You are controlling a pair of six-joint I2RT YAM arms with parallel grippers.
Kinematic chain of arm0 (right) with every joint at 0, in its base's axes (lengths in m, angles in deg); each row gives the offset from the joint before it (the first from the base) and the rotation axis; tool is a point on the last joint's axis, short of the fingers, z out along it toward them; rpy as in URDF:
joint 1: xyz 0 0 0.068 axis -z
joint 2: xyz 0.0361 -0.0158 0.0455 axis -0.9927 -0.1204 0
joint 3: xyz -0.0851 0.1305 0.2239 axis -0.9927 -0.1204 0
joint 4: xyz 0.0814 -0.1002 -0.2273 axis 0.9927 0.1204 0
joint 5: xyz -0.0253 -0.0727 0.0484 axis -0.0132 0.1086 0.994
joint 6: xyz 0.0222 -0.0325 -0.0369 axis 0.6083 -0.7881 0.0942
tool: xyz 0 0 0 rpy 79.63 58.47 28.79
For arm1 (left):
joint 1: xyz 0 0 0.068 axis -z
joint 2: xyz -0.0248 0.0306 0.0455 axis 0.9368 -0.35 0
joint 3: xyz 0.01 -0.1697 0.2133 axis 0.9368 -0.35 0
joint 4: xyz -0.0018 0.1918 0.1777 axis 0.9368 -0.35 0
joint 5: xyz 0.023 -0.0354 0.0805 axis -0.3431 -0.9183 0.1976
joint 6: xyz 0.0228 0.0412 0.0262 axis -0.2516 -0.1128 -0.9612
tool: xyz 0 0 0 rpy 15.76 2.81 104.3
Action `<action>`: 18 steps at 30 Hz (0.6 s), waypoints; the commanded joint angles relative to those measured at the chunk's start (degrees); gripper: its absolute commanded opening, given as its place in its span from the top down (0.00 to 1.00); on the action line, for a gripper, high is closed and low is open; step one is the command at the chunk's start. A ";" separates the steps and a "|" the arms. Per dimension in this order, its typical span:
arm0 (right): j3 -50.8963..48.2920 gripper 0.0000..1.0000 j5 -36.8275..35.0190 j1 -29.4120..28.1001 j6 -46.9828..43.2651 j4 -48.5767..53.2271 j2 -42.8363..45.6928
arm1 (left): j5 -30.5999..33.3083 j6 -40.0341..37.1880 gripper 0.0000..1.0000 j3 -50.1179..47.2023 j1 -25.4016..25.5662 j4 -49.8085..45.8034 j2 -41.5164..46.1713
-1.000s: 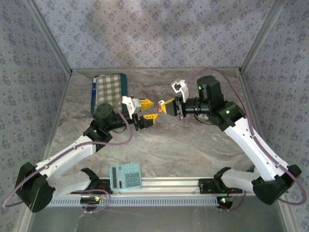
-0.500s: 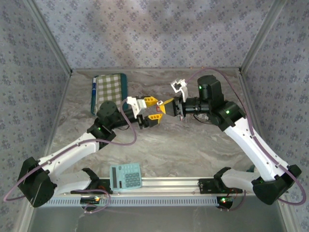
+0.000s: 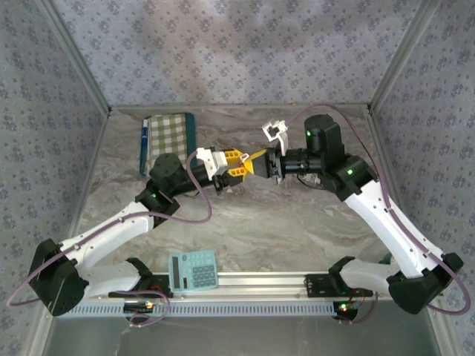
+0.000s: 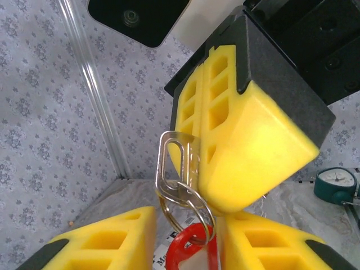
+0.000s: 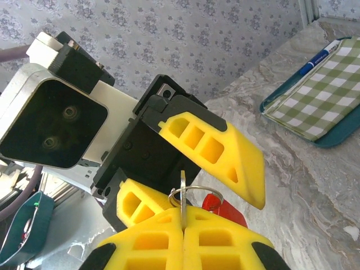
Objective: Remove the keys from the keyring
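Note:
My right gripper (image 5: 183,216) is shut on a flat silver metal piece (image 5: 183,188) that sticks up from between its yellow fingers. A keyring (image 5: 197,191) runs through that piece's slot and carries the red piece of the keys (image 5: 225,209). The left gripper (image 4: 188,236) faces the right one tip to tip above the table's middle. Its fingers (image 5: 219,152) stand a little apart on either side of the red piece (image 4: 188,250), with a thin gap still showing on one side. From above, the left gripper (image 3: 231,169) and the right gripper (image 3: 252,163) meet.
A teal tray (image 3: 187,126) with a green checked cloth and a blue pen (image 3: 144,137) lies at the back left. A teal calculator (image 3: 193,271) rests at the near edge between the arm bases. A green dial (image 4: 337,183) sits on the table behind.
The left gripper has moved right, up to the right gripper's tips, and its jaws have narrowed around the red piece. The right arm has stayed where it was.

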State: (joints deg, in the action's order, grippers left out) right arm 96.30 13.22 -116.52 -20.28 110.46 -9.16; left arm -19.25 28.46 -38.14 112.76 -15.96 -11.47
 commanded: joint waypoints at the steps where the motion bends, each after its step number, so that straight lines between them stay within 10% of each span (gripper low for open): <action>1: 0.12 1.00 1.54 -0.26 0.81 -1.23 0.69 | -0.12 -0.95 0.66 1.45 0.31 2.46 0.23; 18: -0.58 1.00 -0.03 0.38 -0.13 -1.51 2.00 | 2.45 -1.68 1.00 1.35 0.27 1.91 1.46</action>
State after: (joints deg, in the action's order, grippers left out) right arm 96.06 13.65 -116.45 -20.17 109.59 -8.90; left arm -18.47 27.10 -38.14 112.78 -15.19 -11.45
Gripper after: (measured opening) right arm 0.052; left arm 0.065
